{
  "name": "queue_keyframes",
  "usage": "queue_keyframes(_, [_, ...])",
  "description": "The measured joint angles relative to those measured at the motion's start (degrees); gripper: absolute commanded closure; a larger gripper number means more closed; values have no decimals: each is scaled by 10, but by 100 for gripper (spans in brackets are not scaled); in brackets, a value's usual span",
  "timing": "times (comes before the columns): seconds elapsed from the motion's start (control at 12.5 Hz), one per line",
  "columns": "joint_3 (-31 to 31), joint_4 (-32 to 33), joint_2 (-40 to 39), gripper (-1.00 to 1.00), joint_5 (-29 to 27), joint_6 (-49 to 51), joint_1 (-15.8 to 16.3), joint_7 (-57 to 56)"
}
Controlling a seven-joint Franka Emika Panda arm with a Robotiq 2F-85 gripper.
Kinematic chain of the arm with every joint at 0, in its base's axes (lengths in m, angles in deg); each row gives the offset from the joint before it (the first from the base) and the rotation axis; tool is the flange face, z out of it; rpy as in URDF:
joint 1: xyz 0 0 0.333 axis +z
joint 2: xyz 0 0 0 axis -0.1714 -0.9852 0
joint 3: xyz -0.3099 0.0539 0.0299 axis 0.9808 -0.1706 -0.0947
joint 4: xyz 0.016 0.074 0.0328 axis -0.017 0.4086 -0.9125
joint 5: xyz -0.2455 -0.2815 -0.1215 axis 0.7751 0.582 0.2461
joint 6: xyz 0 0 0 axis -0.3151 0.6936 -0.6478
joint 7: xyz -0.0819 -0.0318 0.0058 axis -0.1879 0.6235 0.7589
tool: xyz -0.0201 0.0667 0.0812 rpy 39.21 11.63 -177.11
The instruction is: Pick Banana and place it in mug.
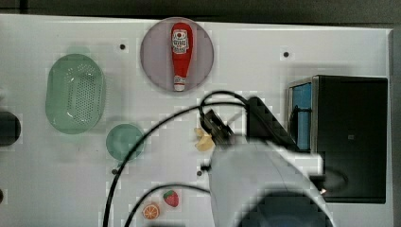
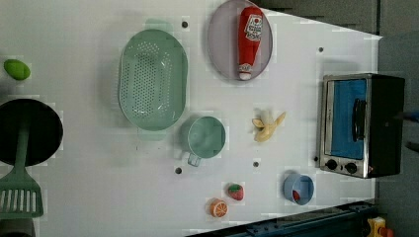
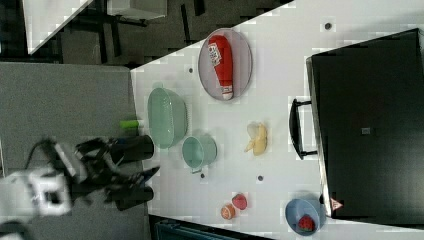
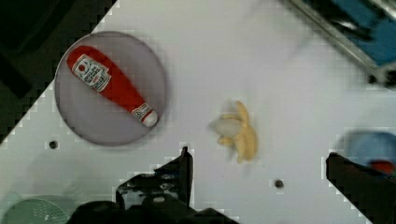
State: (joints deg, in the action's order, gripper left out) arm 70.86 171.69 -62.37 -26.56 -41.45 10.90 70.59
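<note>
Label on the red ketchup bottle [image 4: 112, 86], lying on the grey plate [image 4: 84, 123]: white panel with a red emblem and dark print lines, none of it readable in the wrist view. Same label in the top view, left view and right view, no legible word there either. Small red-and-white triangular warning sticker [image 3: 335, 204] at a corner of the black toaster oven [image 3: 367, 125] in the right view, symbol not decipherable. No readable brand, number or word anywhere else.
</note>
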Motion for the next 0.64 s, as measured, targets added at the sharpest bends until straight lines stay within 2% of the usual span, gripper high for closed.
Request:
queue_keyframes(0.4, [-13, 135, -148, -100, 1, -181, 7, -94])
queue_keyframes(0.64, [-14, 170, -273, -100, 7, -282, 16, -131])
